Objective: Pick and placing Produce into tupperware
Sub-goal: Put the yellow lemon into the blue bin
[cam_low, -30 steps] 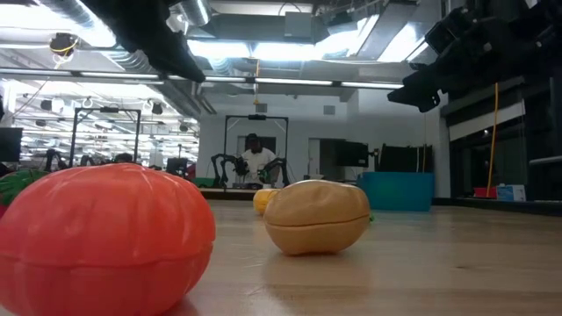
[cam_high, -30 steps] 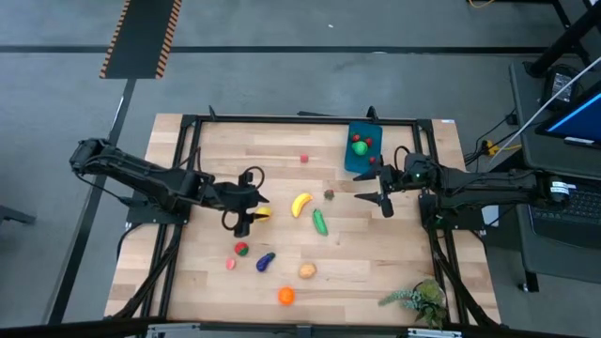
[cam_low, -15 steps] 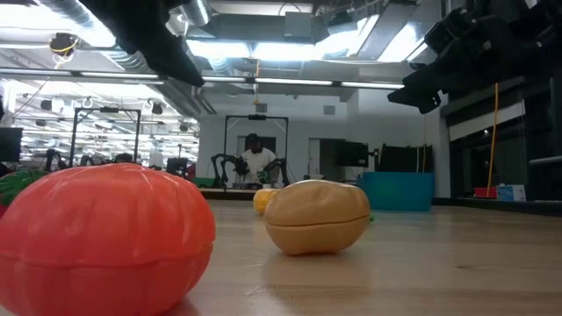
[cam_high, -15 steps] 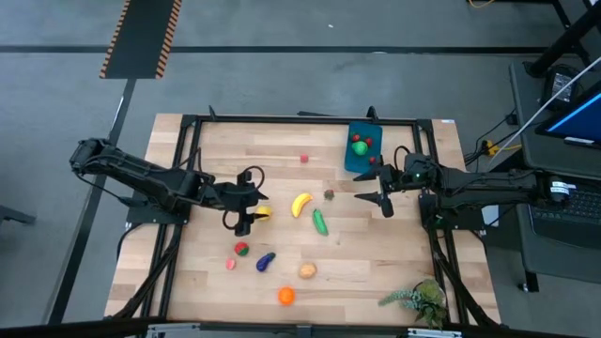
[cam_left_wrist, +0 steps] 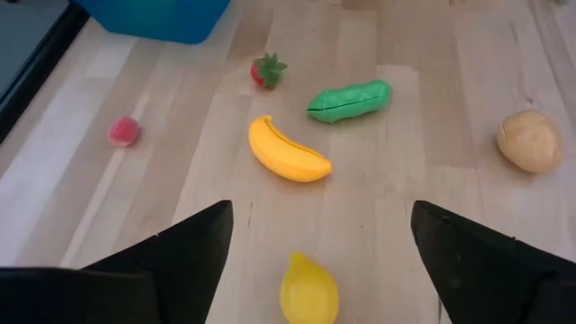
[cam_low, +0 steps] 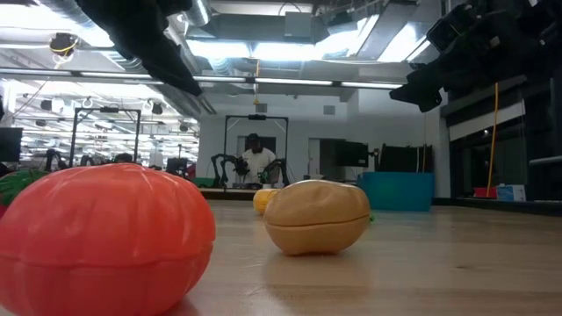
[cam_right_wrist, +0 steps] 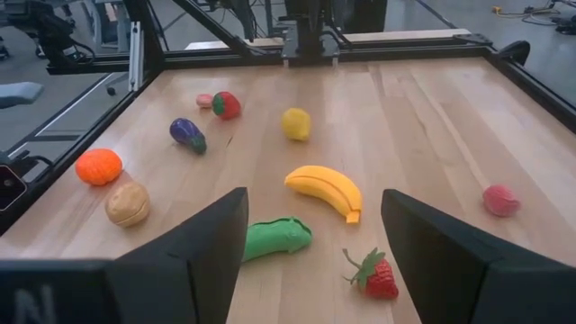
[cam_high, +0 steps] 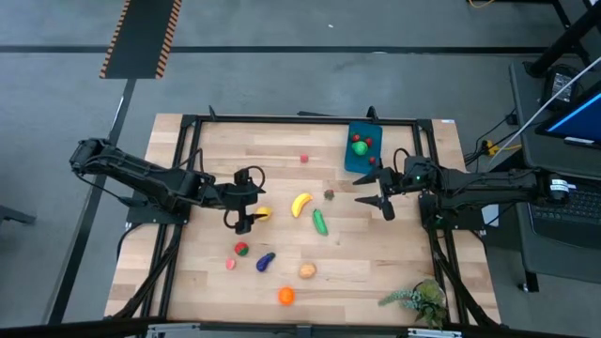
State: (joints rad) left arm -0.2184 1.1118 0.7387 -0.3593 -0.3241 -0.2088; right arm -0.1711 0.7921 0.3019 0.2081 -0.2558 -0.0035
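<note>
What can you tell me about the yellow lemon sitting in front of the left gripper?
The lemon is a small, smooth, glossy yellow toy, plastic by the look, with one pointed end. It lies on the bare wooden table, touching nothing else, below and just ahead of the open fingers of the left gripper, which do not grip it. The banana lies just beyond it.

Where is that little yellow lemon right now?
In the high view the lemon lies on the table left of centre, just ahead of the open left gripper, with the banana as its nearest neighbour to the right.
</note>
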